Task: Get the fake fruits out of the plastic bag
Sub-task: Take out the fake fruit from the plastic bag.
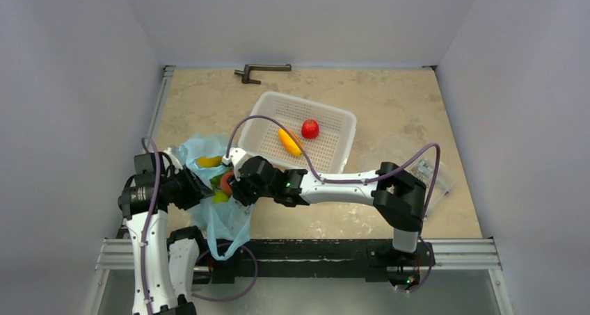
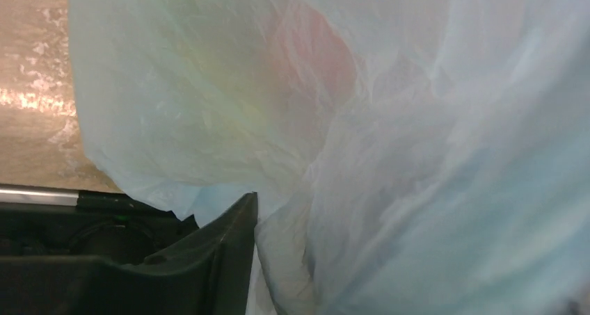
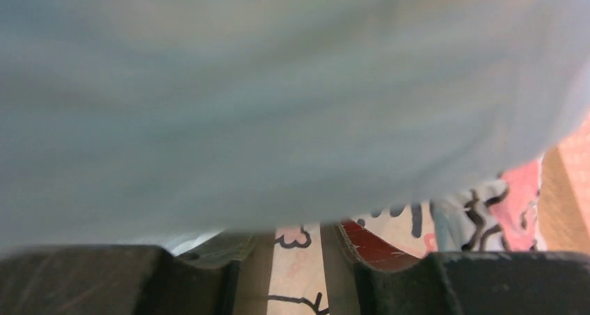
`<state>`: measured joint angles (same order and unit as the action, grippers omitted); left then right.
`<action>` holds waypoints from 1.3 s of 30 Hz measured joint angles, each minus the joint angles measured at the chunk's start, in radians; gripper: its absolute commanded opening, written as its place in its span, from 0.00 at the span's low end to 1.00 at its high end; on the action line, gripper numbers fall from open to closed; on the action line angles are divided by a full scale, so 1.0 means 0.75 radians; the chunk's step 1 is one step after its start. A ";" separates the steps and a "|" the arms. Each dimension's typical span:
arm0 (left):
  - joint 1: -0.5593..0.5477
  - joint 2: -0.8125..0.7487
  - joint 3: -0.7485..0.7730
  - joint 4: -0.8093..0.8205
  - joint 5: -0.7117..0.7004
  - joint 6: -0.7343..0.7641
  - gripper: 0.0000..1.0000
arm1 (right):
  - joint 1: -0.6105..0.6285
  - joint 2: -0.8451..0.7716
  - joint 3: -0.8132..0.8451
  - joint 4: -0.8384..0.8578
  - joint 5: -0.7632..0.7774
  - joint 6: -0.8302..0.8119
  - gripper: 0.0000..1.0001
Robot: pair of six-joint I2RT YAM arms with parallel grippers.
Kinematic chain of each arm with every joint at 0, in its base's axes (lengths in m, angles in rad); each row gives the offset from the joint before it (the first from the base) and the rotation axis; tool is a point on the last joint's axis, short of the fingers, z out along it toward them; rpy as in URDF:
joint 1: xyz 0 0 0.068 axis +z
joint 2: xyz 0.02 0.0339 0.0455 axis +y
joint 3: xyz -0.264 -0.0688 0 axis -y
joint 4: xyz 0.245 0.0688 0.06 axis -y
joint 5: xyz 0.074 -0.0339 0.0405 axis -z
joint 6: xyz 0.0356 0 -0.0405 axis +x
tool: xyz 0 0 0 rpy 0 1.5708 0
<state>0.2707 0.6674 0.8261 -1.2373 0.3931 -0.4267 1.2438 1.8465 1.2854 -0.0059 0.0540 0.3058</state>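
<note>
Lying at the near-left of the table — plastic bag, fake fruits inside; right gripper narrowly parted against its film; left gripper — narrowly parted, whether moving or still cannot be told.

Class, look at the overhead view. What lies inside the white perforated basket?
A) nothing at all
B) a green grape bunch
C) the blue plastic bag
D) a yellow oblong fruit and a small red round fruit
D: the white basket holds a yellow oblong fruit and, close beside it, a small red round fruit, while the blue bag lies outside it.
</note>
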 measured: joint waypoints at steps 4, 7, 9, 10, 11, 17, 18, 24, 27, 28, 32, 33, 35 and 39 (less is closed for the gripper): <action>-0.010 -0.019 0.003 -0.032 -0.036 -0.002 0.05 | 0.002 0.012 0.059 -0.001 0.055 -0.024 0.48; -0.014 -0.056 0.003 -0.040 -0.063 -0.004 0.00 | 0.003 0.085 0.187 -0.003 0.091 -0.047 0.57; -0.015 -0.093 0.003 -0.040 -0.083 -0.005 0.00 | 0.003 0.145 0.273 -0.003 0.116 -0.068 0.62; -0.015 -0.104 0.003 -0.040 -0.091 -0.006 0.00 | 0.003 0.172 0.302 -0.003 0.126 -0.080 0.63; -0.015 -0.108 0.003 -0.041 -0.096 -0.006 0.00 | 0.004 0.193 0.322 -0.004 0.134 -0.092 0.64; -0.015 -0.092 0.002 -0.038 -0.100 -0.005 0.00 | 0.009 0.355 0.459 -0.077 0.229 -0.189 0.77; -0.015 -0.092 0.001 -0.036 -0.100 -0.005 0.00 | 0.009 0.371 0.465 -0.095 0.252 -0.208 0.79; -0.015 -0.130 -0.011 -0.023 -0.092 -0.005 0.00 | 0.010 0.408 0.465 -0.158 0.336 -0.295 0.85; -0.028 -0.176 -0.012 -0.020 -0.082 -0.005 0.00 | 0.010 0.409 0.465 -0.167 0.356 -0.321 0.86; -0.033 -0.179 -0.012 -0.020 -0.078 -0.005 0.00 | 0.010 0.411 0.465 -0.168 0.361 -0.328 0.85; -0.038 -0.173 -0.022 -0.011 -0.068 -0.006 0.00 | 0.010 0.446 0.484 -0.171 0.385 -0.344 0.79; -0.039 -0.174 -0.025 -0.011 -0.068 -0.006 0.00 | 0.010 0.458 0.493 -0.171 0.391 -0.346 0.78; -0.039 -0.180 -0.027 -0.010 -0.066 -0.006 0.00 | 0.010 0.491 0.511 -0.170 0.399 -0.357 0.74; -0.039 -0.184 -0.027 -0.008 -0.065 -0.007 0.00 | 0.010 0.504 0.534 -0.173 0.396 -0.361 0.58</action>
<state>0.2417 0.5297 0.8055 -1.2434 0.3443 -0.4320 1.2510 2.2246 1.6855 -0.1356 0.3511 0.0349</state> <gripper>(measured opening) 0.006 0.712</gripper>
